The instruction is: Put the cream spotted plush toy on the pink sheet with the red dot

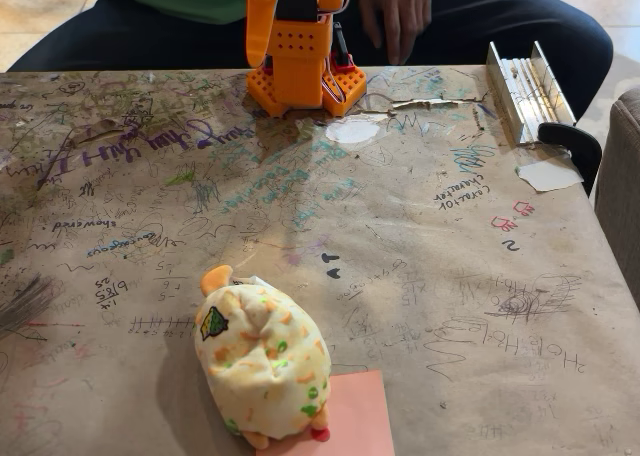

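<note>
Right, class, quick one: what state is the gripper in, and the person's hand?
Gripper: not in view; the orange arm base is what shows.
Person's hand: hanging loosely behind the table, holding nothing.

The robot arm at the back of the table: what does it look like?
The visible lower part of the arm is bright orange plastic: a blocky base with rows of small holes, black motor blocks set between the orange shells, and dark cables on its right side. Its upper part is cropped.
</note>
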